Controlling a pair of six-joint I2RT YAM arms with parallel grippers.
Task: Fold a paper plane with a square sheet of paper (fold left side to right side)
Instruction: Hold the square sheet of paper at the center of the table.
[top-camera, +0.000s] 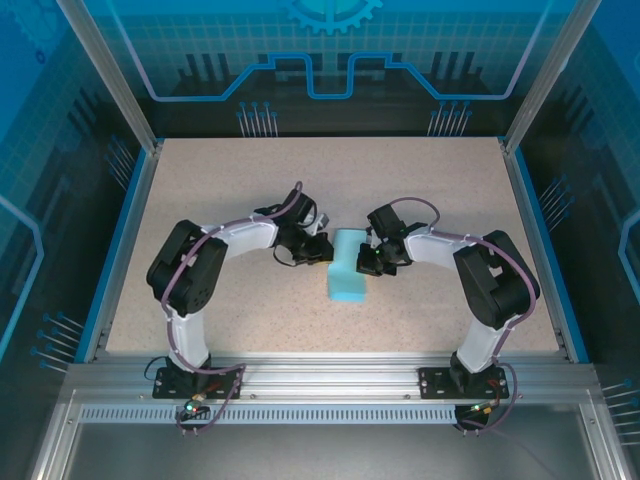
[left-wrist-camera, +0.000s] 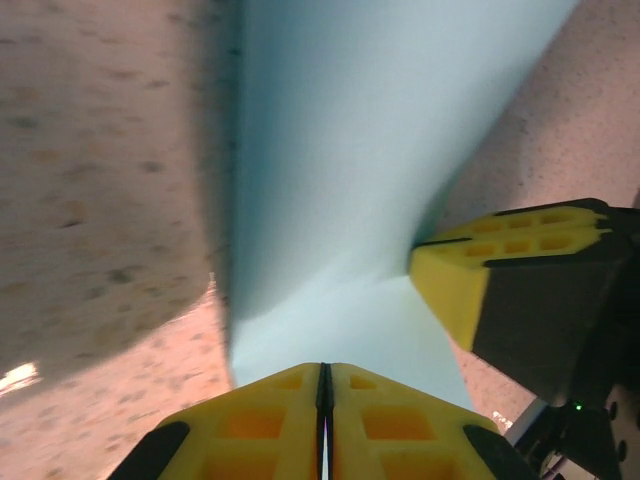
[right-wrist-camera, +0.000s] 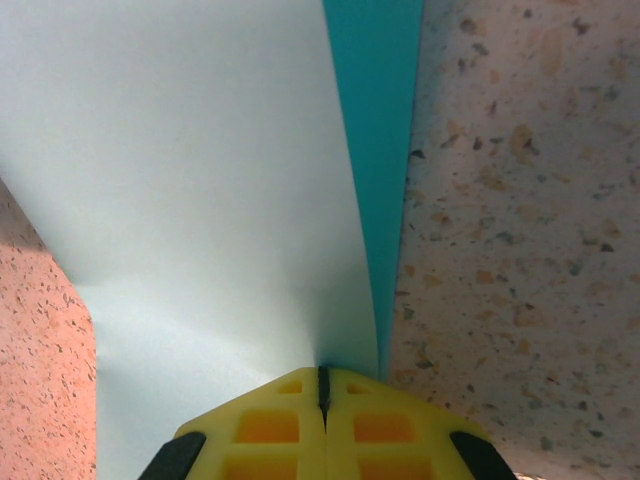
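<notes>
The square sheet of paper (top-camera: 348, 266) lies mid-table, doubled left over right into a narrow strip; nose and wing folds remain. At its 3 o'clock the right gripper (right-wrist-camera: 322, 385) pinches the layered edge. At 9 o'clock the left gripper (left-wrist-camera: 323, 382) is clenched at the paper; whether it grips is unclear.

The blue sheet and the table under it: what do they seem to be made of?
The blue sheet looks like thin matte paper: it bends in a soft curve, without glare. The table seems hard laminate or stone-like, matte beige with dark flecks; which one, I cannot tell.
</notes>
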